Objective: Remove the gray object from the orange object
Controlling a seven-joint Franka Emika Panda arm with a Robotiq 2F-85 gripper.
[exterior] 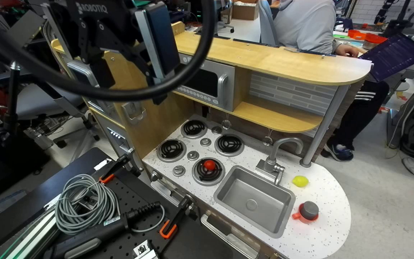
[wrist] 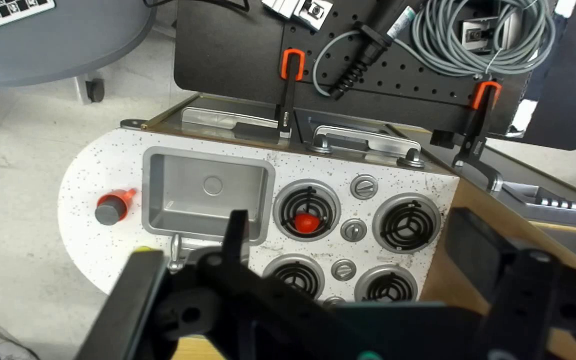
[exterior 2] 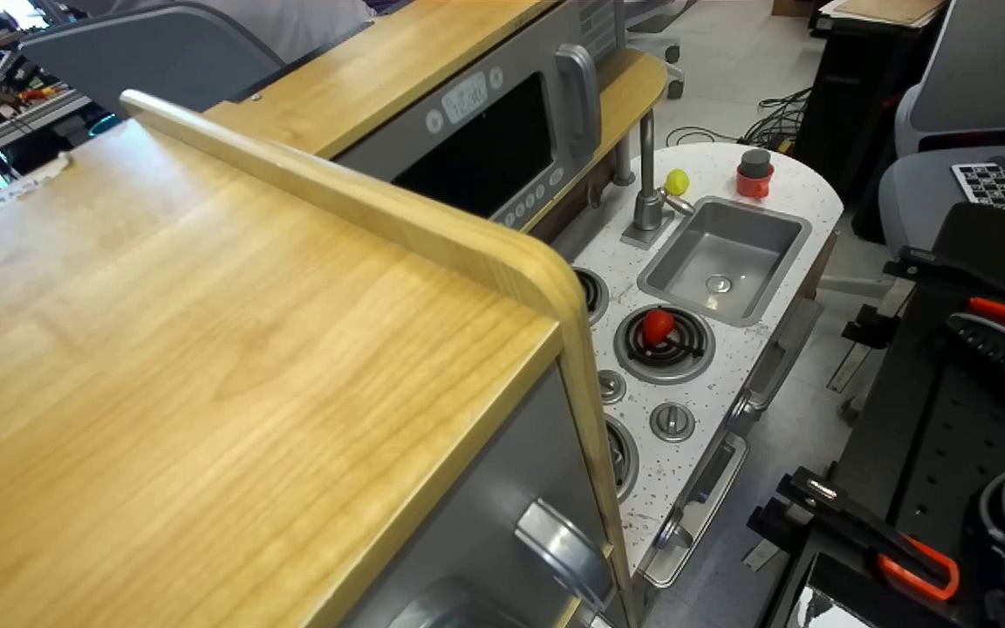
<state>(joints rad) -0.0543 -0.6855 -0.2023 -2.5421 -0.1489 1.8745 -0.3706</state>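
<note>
The gray object (exterior: 309, 209) is a small cup-like cylinder. It sits tilted in the mouth of the orange cup (exterior: 296, 216), at the rounded end of the white counter. In an exterior view the gray object (exterior 2: 755, 163) sticks up above the orange cup (exterior 2: 753, 187). In the wrist view the gray object (wrist: 110, 211) and the orange cup (wrist: 127, 195) are at the left, beyond the sink. The gray object's lower part is hidden inside the cup. My gripper (exterior: 131, 82) is open and empty, high above the toy kitchen. In the wrist view its fingers (wrist: 355, 237) stand wide apart over the burners.
A sink (exterior: 289, 216) with a faucet (exterior: 273, 158) lies between the cup and the burners. A yellow lemon (exterior: 300, 181) is near the cup. A red ball-like item (exterior: 210, 165) rests on a burner. The wooden shelf (exterior: 282, 66) and its post (exterior: 325, 126) rise behind.
</note>
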